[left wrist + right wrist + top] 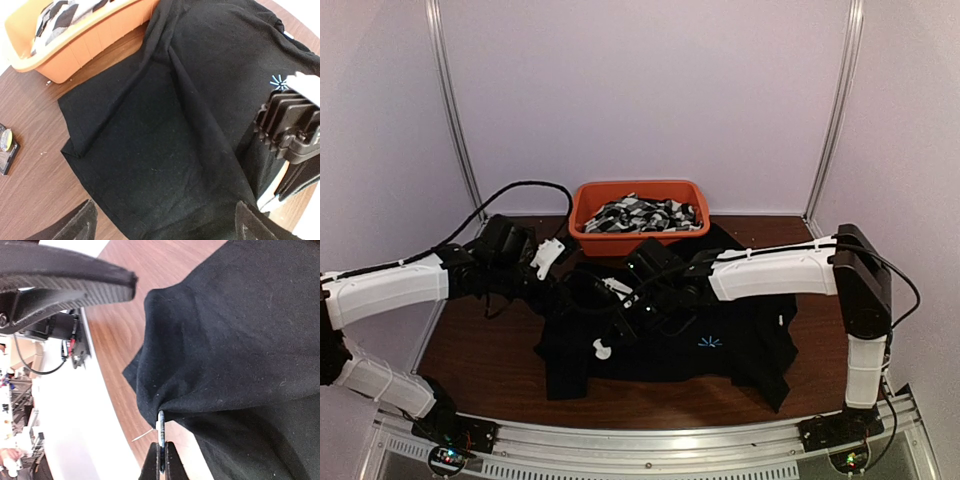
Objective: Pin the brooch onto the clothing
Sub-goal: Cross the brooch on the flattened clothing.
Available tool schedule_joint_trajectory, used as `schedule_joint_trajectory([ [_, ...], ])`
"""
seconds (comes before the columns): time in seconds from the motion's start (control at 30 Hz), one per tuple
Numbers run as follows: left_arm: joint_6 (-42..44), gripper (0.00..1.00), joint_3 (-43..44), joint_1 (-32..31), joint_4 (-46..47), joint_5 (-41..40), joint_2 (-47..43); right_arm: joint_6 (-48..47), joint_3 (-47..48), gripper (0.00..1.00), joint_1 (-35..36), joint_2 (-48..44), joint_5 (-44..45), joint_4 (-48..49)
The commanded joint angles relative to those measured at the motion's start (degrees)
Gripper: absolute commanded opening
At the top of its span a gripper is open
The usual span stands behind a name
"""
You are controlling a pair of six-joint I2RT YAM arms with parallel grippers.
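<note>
Pressed tight together, the right gripper (161,452) pinches the brooch (160,426), seen edge-on. Just beyond the fingertips, the brooch meets a raised fold at the edge of the black shirt (240,340), a contact only the right wrist view shows. The left gripper (164,210) hangs over the shirt with its jaws spread wide, nothing between them and dark cloth directly below. From above, both forearms reach inward and meet over the shirt, with its blue starburst mark (710,342) to the right of both sets of fingers. Past the fingers sits an orange bin (640,190) of patterned fabrics (645,213).
</note>
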Motion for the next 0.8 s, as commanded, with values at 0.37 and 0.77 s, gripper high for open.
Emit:
schedule_joint_trajectory([
  [0.37,8.6,0.97,-2.5,1.4,3.5,24.7,1.8,-8.6,0.8,0.00,-4.2,2.6,-13.2,-3.1],
  [0.77,9.8,0.90,-1.1,-0.1,1.9,31.3,8.9,-12.7,2.6,0.00,-5.0,3.1,-18.7,-1.5],
])
